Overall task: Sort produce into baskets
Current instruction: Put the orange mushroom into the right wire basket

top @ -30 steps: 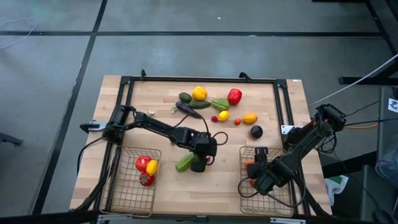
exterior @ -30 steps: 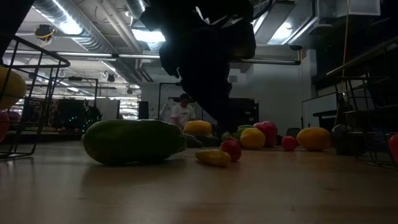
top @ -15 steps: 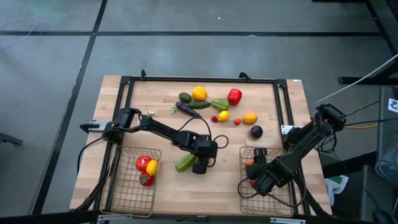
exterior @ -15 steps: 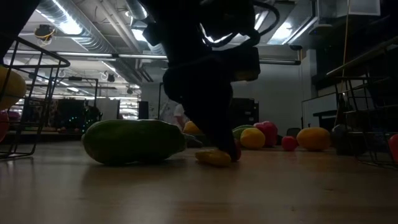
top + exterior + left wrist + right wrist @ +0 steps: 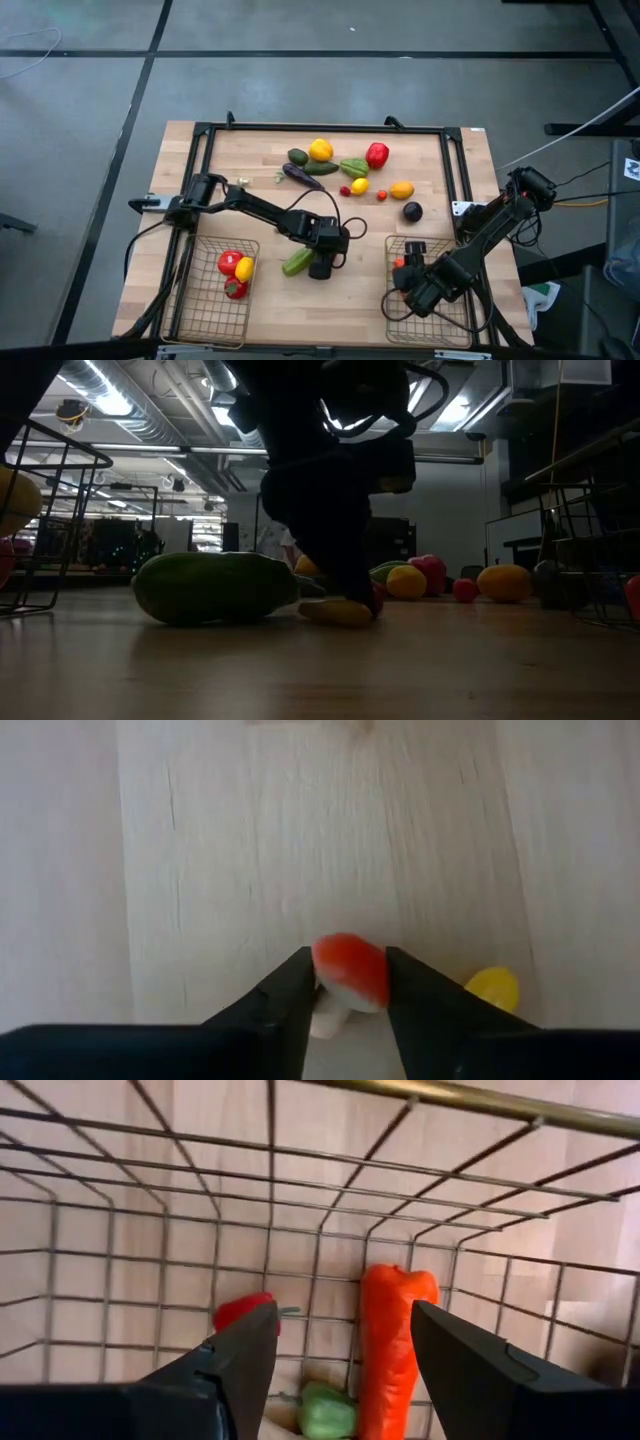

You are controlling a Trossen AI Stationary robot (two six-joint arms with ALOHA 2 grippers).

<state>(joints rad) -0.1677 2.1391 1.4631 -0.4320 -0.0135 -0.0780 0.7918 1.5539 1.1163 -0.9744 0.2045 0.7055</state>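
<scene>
The left gripper (image 5: pixel 322 268) is reaching down to the wooden counter (image 5: pixel 350 290) between the two baskets, just beside a green cucumber-shaped piece (image 5: pixel 297 262) that is lying on the boards. In the left wrist view its fingers (image 5: pixel 290 995) are sitting narrowly apart on either side of a small red radish-like piece (image 5: pixel 348 975), touching or nearly touching it while it is resting on the wood, and a small yellow piece (image 5: pixel 493 988) is lying just beside the far finger. From the low view the same arm is coming down as a dark mass over the yellow piece (image 5: pixel 337 611), with the cucumber (image 5: pixel 215 587) to one side. The right gripper (image 5: pixel 410 283) is hanging over the right basket (image 5: pixel 455 322); its fingers (image 5: pixel 235 1355) are standing well apart with nothing between them, looking down on an orange carrot (image 5: pixel 392 1345), a red piece (image 5: pixel 236 1310) and a small green piece (image 5: pixel 325 1410) lying inside the mesh. The left basket (image 5: pixel 195 315) is holding a red piece (image 5: pixel 229 262), a yellow one (image 5: pixel 244 269) and another red one (image 5: pixel 235 289). The remaining produce is lying in a cluster at the far side of the counter: a yellow pepper (image 5: pixel 320 150), a red pepper (image 5: pixel 377 154), a green pepper (image 5: pixel 353 167), a dark green avocado-like piece (image 5: pixel 297 156), a purple eggplant (image 5: pixel 297 174), an orange-yellow fruit (image 5: pixel 402 189) and a dark purple round piece (image 5: pixel 412 211)
</scene>
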